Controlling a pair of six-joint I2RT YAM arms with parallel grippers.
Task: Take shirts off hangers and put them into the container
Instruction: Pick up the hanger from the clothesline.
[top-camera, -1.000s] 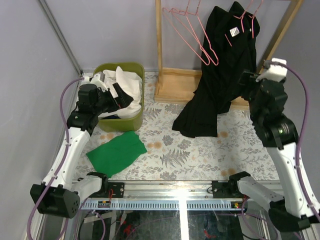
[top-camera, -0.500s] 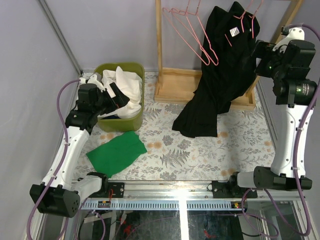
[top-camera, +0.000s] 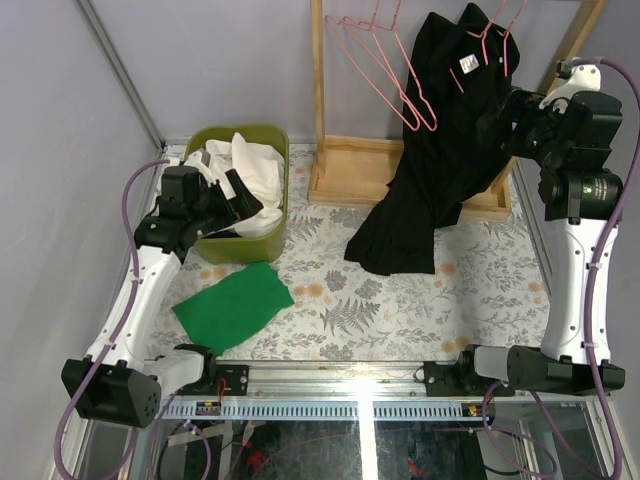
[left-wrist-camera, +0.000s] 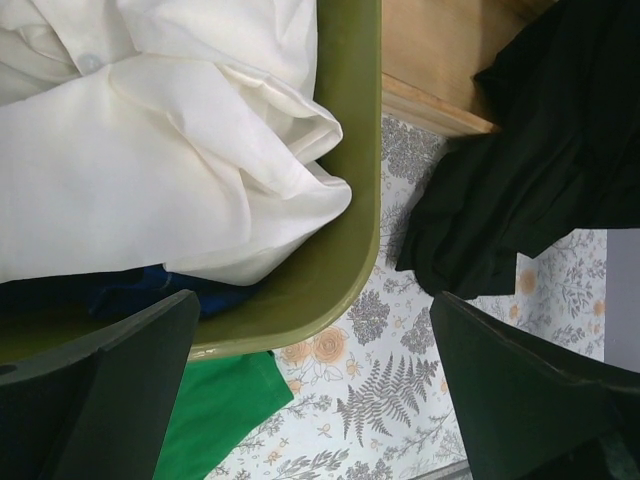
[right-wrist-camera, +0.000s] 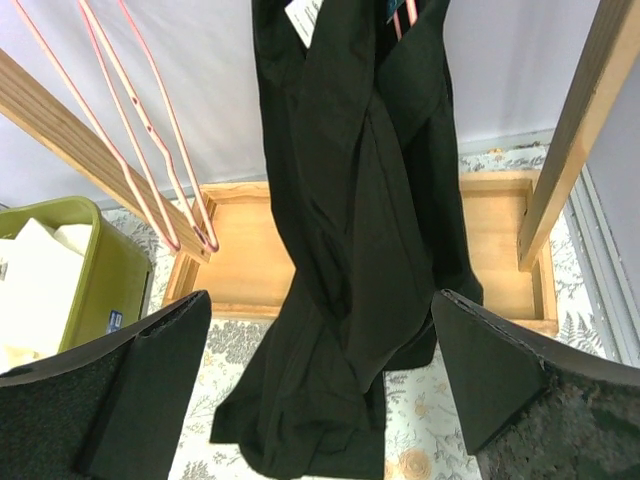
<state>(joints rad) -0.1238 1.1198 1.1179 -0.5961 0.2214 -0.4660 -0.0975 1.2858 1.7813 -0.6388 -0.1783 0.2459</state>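
Our right gripper (right-wrist-camera: 320, 300) hangs with its jaws spread wide and holding nothing, facing the black shirt (right-wrist-camera: 360, 200), which droops from a pink hanger (top-camera: 490, 40) on the wooden rack (top-camera: 320, 90), its hem trailing onto the patterned table (top-camera: 480, 280). We cannot tell whether one black shirt or two hang in that dark mass. We judge the cloth light, limp and a little slippery: it will fold and sag wherever we pinch it, and nothing in it is fragile. The best hold looks to be high, at the collar or shoulder near the hanger's hook, so the fabric lifts off the wire rather than dragging it. Two bare hangers (top-camera: 385, 70) hang just beside it and could snag. Our left gripper (left-wrist-camera: 312, 300) is also fully open and empty, poised over the near corner of the container (left-wrist-camera: 350, 200). Inside lies the white shirt (left-wrist-camera: 150, 150), loosely crumpled and rising above the rim, over the blue shirt (left-wrist-camera: 120, 295), which is mostly hidden. A green cloth (top-camera: 235, 305) lies flat beside the container.
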